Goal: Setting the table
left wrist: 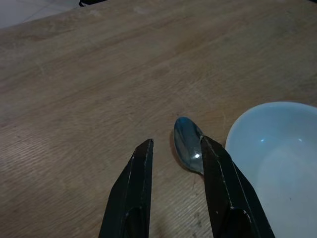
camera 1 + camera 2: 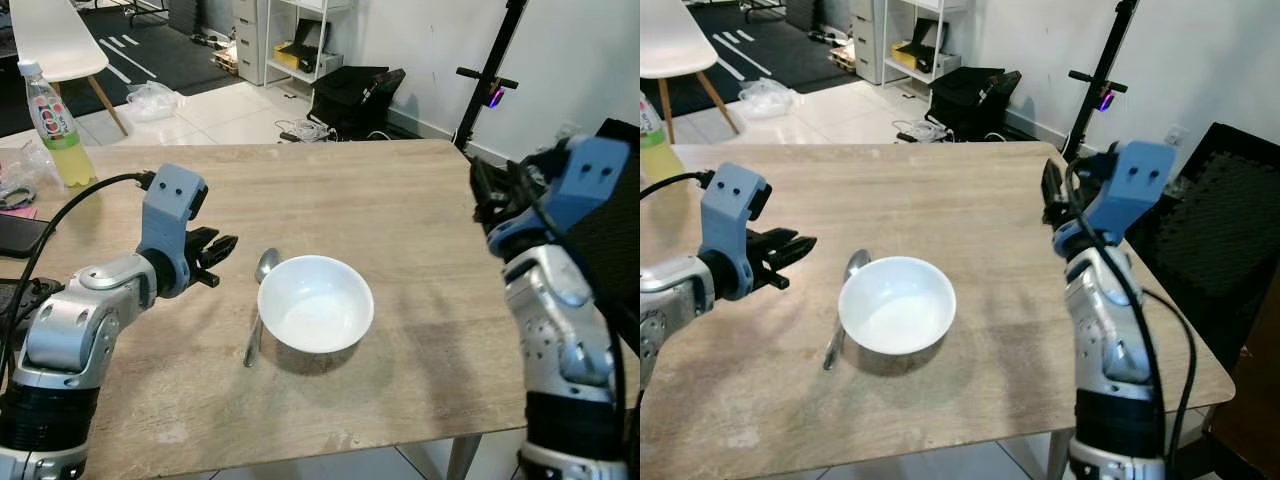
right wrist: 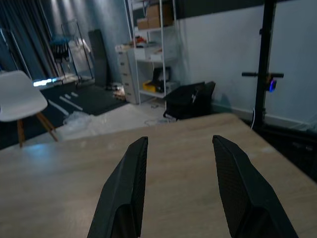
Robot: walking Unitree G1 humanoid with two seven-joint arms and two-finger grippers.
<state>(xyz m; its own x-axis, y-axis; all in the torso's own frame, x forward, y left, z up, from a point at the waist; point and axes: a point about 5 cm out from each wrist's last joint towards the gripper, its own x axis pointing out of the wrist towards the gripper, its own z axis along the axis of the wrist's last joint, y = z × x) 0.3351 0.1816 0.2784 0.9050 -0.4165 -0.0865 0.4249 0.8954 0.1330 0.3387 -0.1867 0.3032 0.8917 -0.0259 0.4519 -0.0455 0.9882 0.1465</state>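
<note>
On wooden table (image 2: pixel 400 230), white bowl (image 2: pixel 316 303) sits near front edge w/ spoon (image 2: pixel 259 300) just beside it on robot's left; setting looks mostly done. Left gripper (image 1: pixel 174 163) hovers by spoon, fingers narrowly apart, empty. Right gripper (image 3: pixel 181 163) raised, wide, empty.

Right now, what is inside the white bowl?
Nothing can be seen inside the bowl; its white interior is bare. A spoon lies beside it on the table.
</note>
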